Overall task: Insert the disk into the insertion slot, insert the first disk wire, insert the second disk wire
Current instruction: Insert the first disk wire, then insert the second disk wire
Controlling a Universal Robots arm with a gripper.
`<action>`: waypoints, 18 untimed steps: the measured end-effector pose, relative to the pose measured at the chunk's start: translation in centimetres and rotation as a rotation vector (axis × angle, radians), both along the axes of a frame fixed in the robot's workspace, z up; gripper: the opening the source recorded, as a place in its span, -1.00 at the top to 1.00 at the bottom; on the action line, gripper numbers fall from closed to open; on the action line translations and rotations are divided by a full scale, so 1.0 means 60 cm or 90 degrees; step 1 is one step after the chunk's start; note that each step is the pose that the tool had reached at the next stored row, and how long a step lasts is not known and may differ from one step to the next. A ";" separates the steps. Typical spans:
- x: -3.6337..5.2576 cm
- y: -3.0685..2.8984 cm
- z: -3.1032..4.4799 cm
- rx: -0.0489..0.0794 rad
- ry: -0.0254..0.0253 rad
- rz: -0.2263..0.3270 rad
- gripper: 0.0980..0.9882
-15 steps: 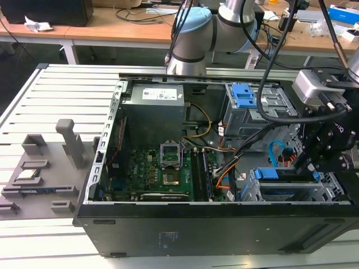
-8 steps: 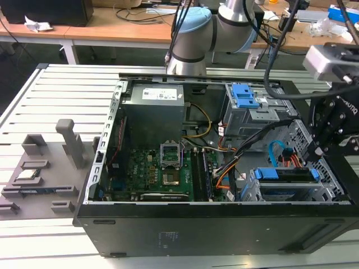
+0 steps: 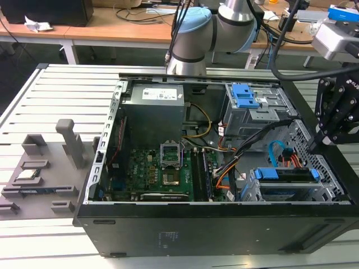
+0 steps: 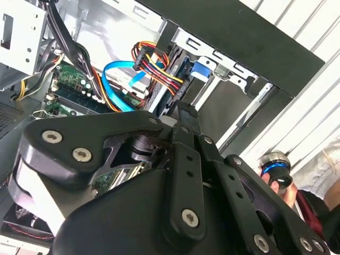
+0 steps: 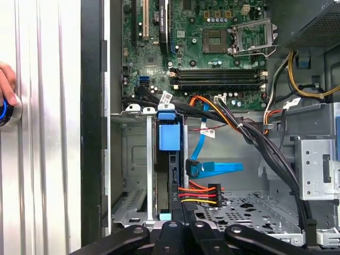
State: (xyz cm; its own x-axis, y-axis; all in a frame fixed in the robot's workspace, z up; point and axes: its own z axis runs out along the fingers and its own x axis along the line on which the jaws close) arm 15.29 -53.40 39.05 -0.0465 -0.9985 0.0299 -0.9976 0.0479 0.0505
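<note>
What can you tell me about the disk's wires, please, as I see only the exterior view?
Observer: In the first wrist view, red, yellow and orange wires run from a black connector to the edge of the disk, which sits in the insertion slot; whether they are seated I cannot tell.
Operator: Thank you; and the other wire?
Observer: The blue cable ends close against that same edge, just beyond those wires from the gripper.
Operator: Is anyone nearby?
Observer: Yes; in both wrist views a hand is at a blue-ringed knob on the table outside the case.
</note>
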 end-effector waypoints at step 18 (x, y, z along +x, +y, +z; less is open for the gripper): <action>-0.063 0.0189 -0.039 -0.002 0.0000 0.000 0.54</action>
